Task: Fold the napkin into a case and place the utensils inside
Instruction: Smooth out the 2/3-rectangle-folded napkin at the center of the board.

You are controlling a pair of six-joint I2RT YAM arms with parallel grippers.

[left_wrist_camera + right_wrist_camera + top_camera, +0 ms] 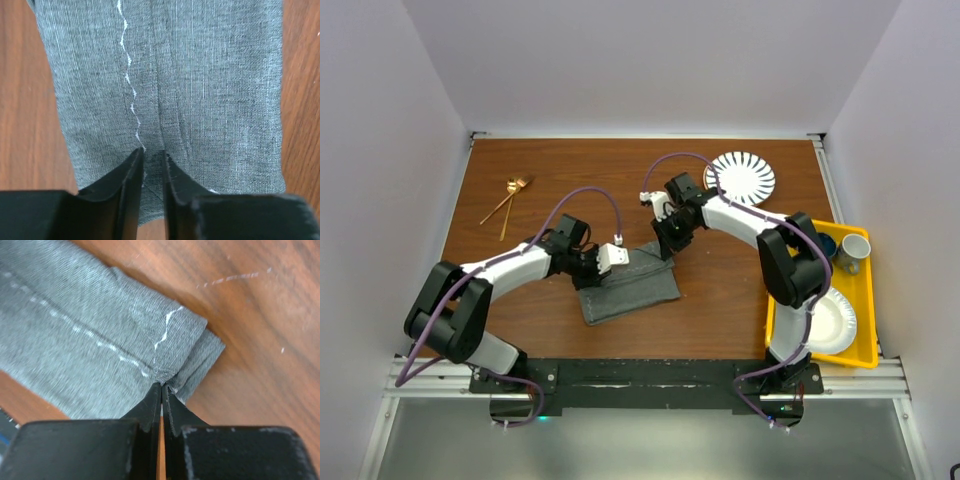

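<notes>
A folded dark grey napkin (630, 290) lay near the middle of the wooden table (730, 300), with one gripper at each end. The right gripper (162, 385) was clamped tight on the cloth's far corner, and the fabric puckered where the two black fingers (150, 410) met. At the opposite end, the left gripper (152, 156) stood only narrowly parted. Its tips sat at the cloth's edge beside a white zigzag stitch, and a crease ran up from the gap. Whether any fabric was pinched there could not be told. The two gold utensils (507, 200) lay crossed on bare wood at the far left, well apart from the napkin. A striped plate (740, 177) sat at the far right.
</notes>
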